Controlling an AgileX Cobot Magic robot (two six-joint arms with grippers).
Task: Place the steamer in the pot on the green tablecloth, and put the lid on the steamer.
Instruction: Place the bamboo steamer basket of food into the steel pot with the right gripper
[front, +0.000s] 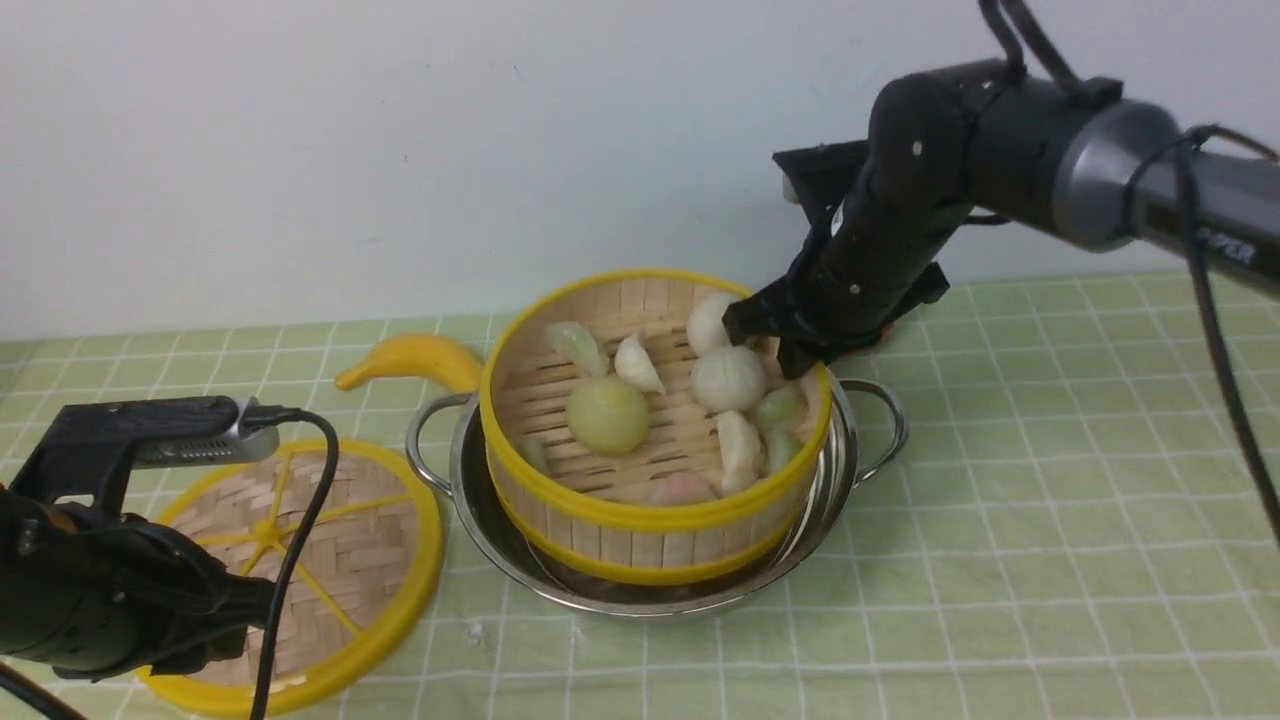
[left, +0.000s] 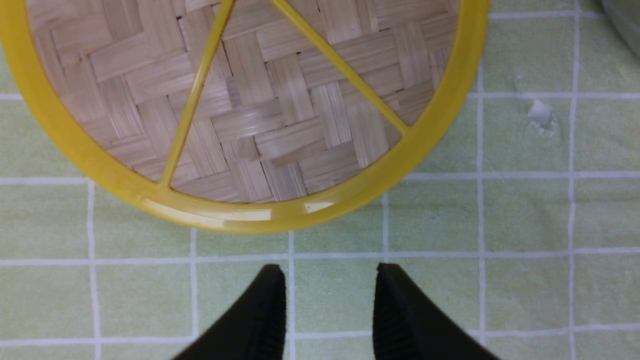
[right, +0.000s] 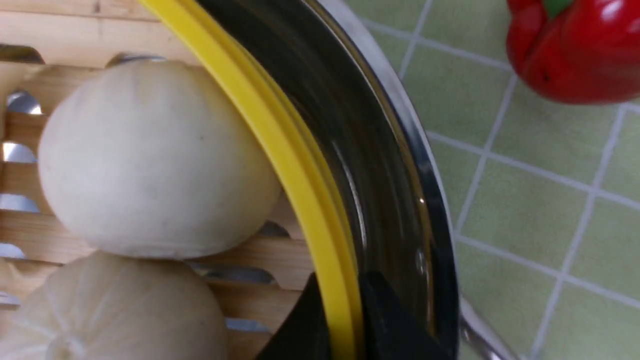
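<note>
The steamer (front: 650, 520), a bamboo basket with a yellow rim and white and pale green dumplings, sits tilted in the shiny pot (front: 560, 580) on the green tablecloth (front: 1050, 520). My right gripper (front: 775, 345) is shut on the steamer's far right rim; in the right wrist view one finger is inside and one outside the yellow rim (right: 300, 165), beside the pot's wall (right: 400, 165). The lid (front: 330, 560), a flat woven disc with yellow spokes, lies on the cloth left of the pot. My left gripper (left: 330, 300) is open and empty, just short of the lid's rim (left: 240, 215).
A yellow banana (front: 410, 360) lies behind the pot on the left. A red pepper (right: 575, 50) lies on the cloth beyond the pot's right side, hidden behind my right arm in the front view. A wall stands close behind.
</note>
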